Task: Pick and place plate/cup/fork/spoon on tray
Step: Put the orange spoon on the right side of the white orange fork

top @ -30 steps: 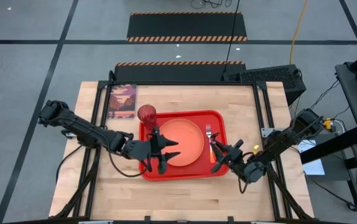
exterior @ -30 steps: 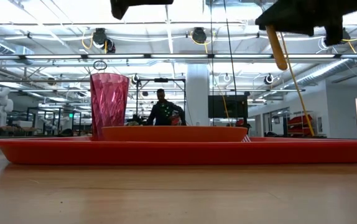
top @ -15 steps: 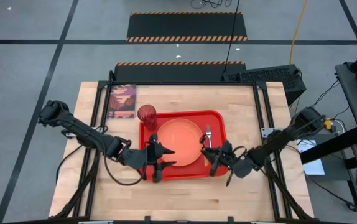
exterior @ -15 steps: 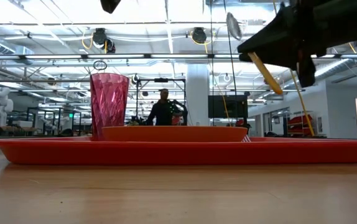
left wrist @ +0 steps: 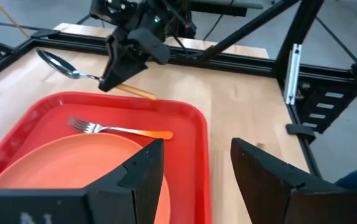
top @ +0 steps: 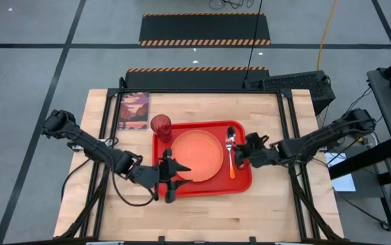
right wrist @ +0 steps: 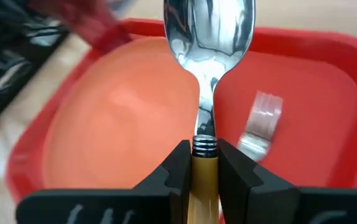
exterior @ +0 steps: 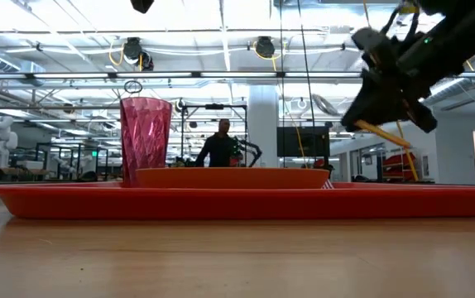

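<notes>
The right gripper is clamped on the orange handle of the spoon, fingers closed tight around it just below the metal neck. It holds the spoon in the air above the tray's right side, toward the table's right edge, with the bowl pointing away from the gripper. In the low view the spoon hangs clear of the tray, not touching it.

The left gripper hovers over the tray's front-left corner, near the plate's edge. Its fingers stand wide apart and hold nothing.

The plate lies flat in the middle of the tray. The cup stands upright in the tray's back-left corner, just beside the plate. The fork lies on the tray floor between the plate and the tray's right rim, tines toward the table's back edge.
</notes>
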Motion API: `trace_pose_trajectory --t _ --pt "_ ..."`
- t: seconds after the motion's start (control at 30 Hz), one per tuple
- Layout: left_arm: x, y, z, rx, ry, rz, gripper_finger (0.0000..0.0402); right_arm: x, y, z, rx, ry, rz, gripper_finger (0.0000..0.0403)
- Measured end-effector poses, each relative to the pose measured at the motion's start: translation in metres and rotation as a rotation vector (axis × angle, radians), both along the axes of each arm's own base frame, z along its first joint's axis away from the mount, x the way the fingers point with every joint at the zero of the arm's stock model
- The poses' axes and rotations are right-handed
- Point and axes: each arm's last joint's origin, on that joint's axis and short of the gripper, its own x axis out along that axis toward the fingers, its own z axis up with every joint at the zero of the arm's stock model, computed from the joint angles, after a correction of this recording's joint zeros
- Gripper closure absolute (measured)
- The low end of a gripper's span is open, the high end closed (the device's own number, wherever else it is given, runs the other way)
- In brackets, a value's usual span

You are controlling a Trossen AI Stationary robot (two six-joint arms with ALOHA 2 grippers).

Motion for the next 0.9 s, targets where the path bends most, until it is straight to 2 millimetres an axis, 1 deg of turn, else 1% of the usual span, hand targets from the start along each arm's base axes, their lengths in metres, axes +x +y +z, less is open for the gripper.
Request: trace_pose_trajectory --t 0.2,0.4,0.57,0.9 --pt "0.004 0.007 0.002 0.005 -0.02 0.019 0.0213 -0.001 -0.002 -0.014 0.053 0.07 -0.085 0.0362" --pt "0.005 0.006 0.004 0.012 -0.04 0.011 0.0213 0.003 0.001 -0.032 0.149 0.12 -0.149 0.0362" --pt "0.004 0.005 0.004 0.011 -0.039 0.006 0.0213 0.005 0.002 -0.042 0.196 0.141 -0.193 0.0362" --pt "0.003 0.001 0.004 0.012 -0.039 -0.008 0.0213 0.006 0.002 -0.055 0.203 0.192 -0.239 0.0362"
